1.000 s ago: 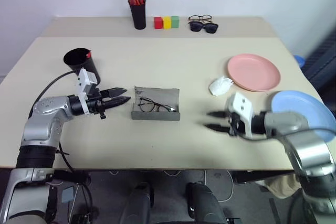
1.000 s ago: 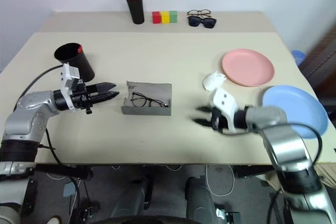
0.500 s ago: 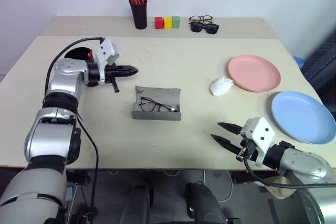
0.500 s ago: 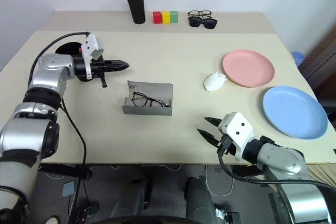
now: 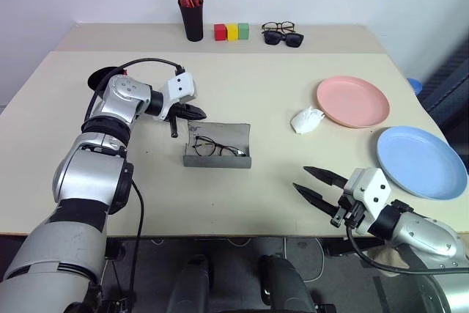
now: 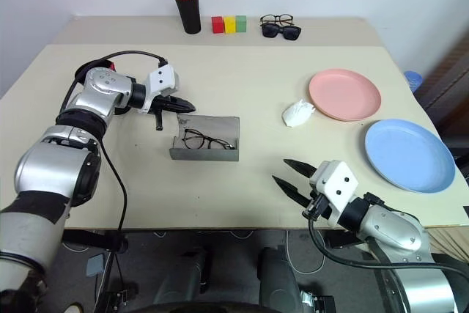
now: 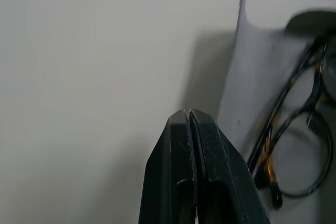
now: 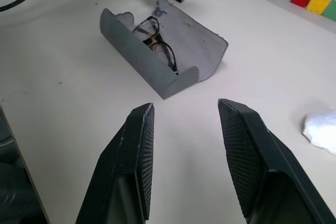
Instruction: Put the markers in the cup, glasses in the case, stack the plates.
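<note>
- Your landmark is the grey case (image 5: 217,146), lying open in the middle of the table (image 5: 242,203) with the dark-framed glasses (image 5: 215,147) inside it.
- Your left gripper (image 5: 201,114) is clenched shut and empty, its tip just beside the case's back left corner; whether it touches the raised flap, you cannot tell.
- Your right gripper (image 5: 312,184) hangs near the table's front edge, to the right of the case and well apart from it, its fingers (image 8: 242,157) parted and holding nothing.
- The black cup (image 5: 102,79) stands to the left of the case, partly hidden behind your left arm.
- The pink plate (image 5: 353,101) and the blue plate (image 5: 421,163) lie side by side, unstacked, far to the right of the case; a crumpled white tissue (image 5: 307,119) sits between the case and the pink plate.
- Behind the case, at the table's far edge, stand a black pot of red pens (image 5: 192,14), three coloured blocks (image 5: 232,31) and dark sunglasses (image 5: 284,37).
- No writing or brand can be read anywhere.
- The left wrist view shows tortoiseshell brown on the glasses' frame, which the head views do not reveal; the right wrist view shows the case's curved front wall.
</note>
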Controlling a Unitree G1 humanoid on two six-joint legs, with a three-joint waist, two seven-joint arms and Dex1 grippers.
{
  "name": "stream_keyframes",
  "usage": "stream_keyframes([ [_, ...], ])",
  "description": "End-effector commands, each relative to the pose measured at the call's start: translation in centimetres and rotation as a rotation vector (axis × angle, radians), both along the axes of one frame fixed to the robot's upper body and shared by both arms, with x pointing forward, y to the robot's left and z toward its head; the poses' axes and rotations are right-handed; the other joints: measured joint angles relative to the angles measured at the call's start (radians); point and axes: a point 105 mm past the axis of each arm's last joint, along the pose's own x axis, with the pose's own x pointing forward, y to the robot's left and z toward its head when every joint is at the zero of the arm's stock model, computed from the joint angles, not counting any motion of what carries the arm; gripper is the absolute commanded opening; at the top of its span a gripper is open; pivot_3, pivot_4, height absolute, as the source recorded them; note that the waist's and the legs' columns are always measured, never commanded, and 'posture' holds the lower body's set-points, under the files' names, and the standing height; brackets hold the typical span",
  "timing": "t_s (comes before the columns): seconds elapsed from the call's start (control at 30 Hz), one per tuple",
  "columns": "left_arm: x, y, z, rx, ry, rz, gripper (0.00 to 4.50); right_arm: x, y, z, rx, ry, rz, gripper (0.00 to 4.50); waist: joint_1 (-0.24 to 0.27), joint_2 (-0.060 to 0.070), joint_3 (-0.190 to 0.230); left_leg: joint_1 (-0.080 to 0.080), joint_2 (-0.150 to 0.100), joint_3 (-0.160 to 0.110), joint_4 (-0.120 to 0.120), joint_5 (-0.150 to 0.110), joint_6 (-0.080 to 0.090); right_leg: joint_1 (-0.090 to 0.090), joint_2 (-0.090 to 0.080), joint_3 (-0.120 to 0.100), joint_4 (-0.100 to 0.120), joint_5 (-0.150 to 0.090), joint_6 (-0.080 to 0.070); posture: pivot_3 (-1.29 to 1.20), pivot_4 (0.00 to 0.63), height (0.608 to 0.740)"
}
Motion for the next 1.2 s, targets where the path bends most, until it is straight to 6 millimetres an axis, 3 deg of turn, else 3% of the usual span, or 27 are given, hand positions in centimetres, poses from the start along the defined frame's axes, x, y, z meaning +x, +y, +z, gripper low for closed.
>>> stream_keyframes([
  [0.03,-0.8,-0.4,1.1,-0.013,0.039,-0.087,0.01,0.2,0.4,1.0,0.019,-0.035,0.014,1.96,-0.001,0.000,0.000,0.000,0.000,0.000,0.000,0.000,0.000,0.000,0.000,0.000,0.000,0.000,0.000,0.00,0.150,0.740],
  [0.17,-2.9,-0.4,0.6,-0.074,0.215,-0.197,0.01,0.7,0.5,1.3,0.022,-0.041,0.013,1.96,-0.001,0.000,0.000,0.000,0.000,0.000,0.000,0.000,0.000,0.000,0.000,0.000,0.000,0.000,-0.003,0.00,0.150,0.740],
  [0.57,-6.1,0.3,-3.6,-0.064,0.327,-0.279,0.01,2.2,-0.3,0.9,0.037,-0.038,-0.058,1.96,-0.004,0.001,-0.001,0.002,0.000,-0.001,0.001,0.000,0.000,0.001,0.000,0.001,0.002,-0.001,-0.004,0.00,0.150,0.740],
  [0.73,-5.0,-0.6,1.7,-0.320,0.186,-0.271,0.01,3.6,-3.8,0.4,0.065,-0.031,-0.266,1.96,0.001,0.001,-0.001,0.000,0.000,-0.001,0.005,-0.001,0.001,0.002,0.000,0.000,0.002,-0.001,-0.005,0.00,0.150,0.740],
  [0.8,-5.8,-1.9,3.9,-0.416,0.156,-0.317,0.01,4.0,-5.6,-0.1,0.076,-0.020,-0.351,1.96,0.002,0.001,-0.001,-0.001,0.000,-0.001,0.008,-0.002,0.004,0.003,0.000,0.000,0.002,-0.002,-0.004,0.00,0.150,0.740],
  [0.9,-6.6,-4.3,5.1,-0.457,0.080,-0.334,0.01,4.6,-8.4,-1.1,0.043,-0.005,-0.465,1.96,0.001,0.001,-0.001,0.000,0.000,-0.001,0.010,-0.003,0.005,0.006,0.000,0.000,0.002,-0.002,-0.004,0.00,0.150,0.740],
  [1.0,-7.6,-6.3,4.7,-0.459,0.084,-0.366,0.01,5.1,-10.5,-1.9,0.015,0.003,-0.537,1.96,0.000,0.002,-0.001,0.004,0.000,-0.001,0.011,-0.004,0.006,0.010,0.000,0.000,0.001,-0.002,-0.004,0.00,0.150,0.740],
  [1.03,-7.6,-6.9,4.1,-0.457,0.132,-0.348,0.55,5.3,-11.3,-2.2,0.000,0.005,-0.566,1.96,-0.002,0.002,-0.001,0.004,0.000,-0.001,0.011,-0.004,0.006,0.010,0.000,0.000,0.002,-0.002,-0.004,0.00,0.150,0.740],
  [1.07,-7.7,-7.3,3.4,-0.432,0.152,-0.352,0.81,5.5,-12.0,-2.4,-0.015,0.003,-0.590,1.96,-0.005,0.002,-0.001,0.005,0.000,-0.001,0.011,-0.004,0.006,0.010,0.000,0.000,0.002,-0.002,-0.004,0.00,0.150,0.740],
  [1.2,-7.4,-9.1,2.0,-0.391,0.184,-0.328,2.86,6.2,-14.4,-3.4,-0.027,0.024,-0.680,1.96,-0.006,0.003,-0.001,0.006,0.000,0.000,0.011,-0.004,0.006,0.010,0.000,0.000,0.003,-0.002,-0.004,0.00,0.150,0.740],
])
